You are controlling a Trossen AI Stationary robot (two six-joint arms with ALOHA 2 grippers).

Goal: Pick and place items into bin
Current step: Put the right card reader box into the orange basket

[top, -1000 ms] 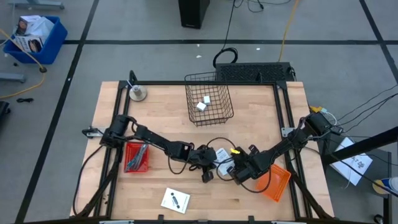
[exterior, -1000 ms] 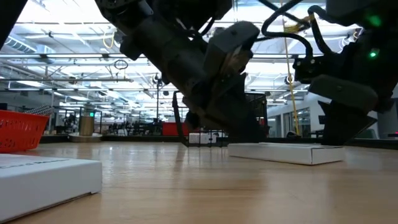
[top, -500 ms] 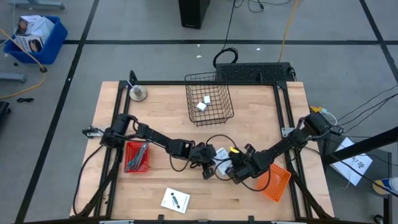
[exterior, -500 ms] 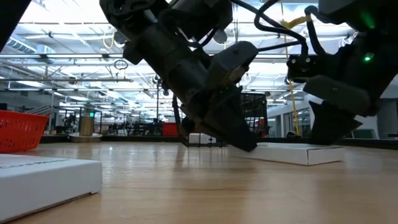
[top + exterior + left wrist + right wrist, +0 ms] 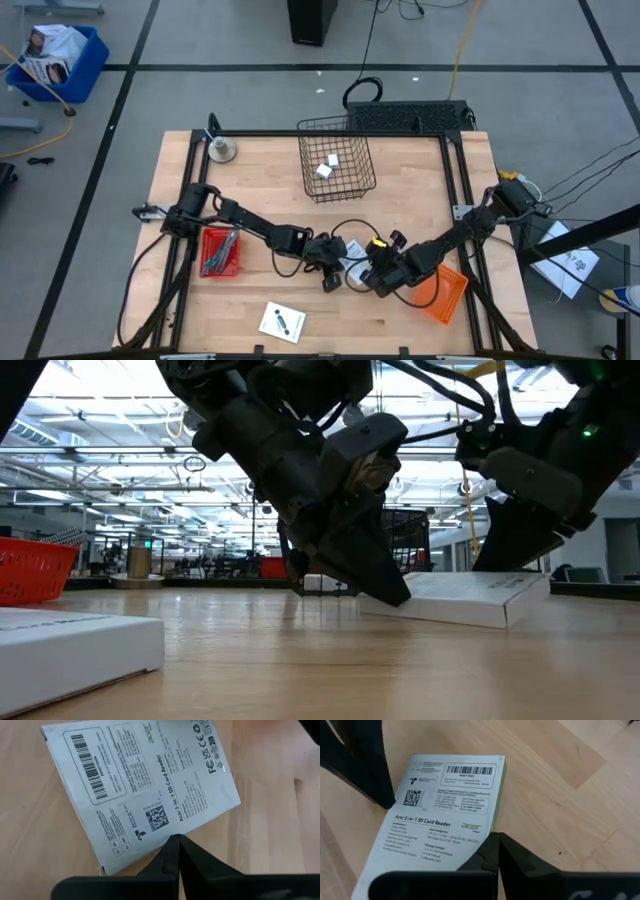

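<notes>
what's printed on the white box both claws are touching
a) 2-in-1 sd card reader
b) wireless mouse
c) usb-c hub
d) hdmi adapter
a: the label on the white box reads "Acer 2-in-1 SD Card Reader", seen past the shut left claw and, in the right wrist view, past the shut right claw.

Both arms are dark, near black, built of slim links joined by bulkier rounded joints. Black cables loop loosely along the left arm [image 5: 250,222] and curl above its wrist. The right arm [image 5: 450,238] carries a small yellow tag near its wrist and black cables. Each gripper ends in two matte black, tapering wedge fingers [image 5: 172,855].
</notes>
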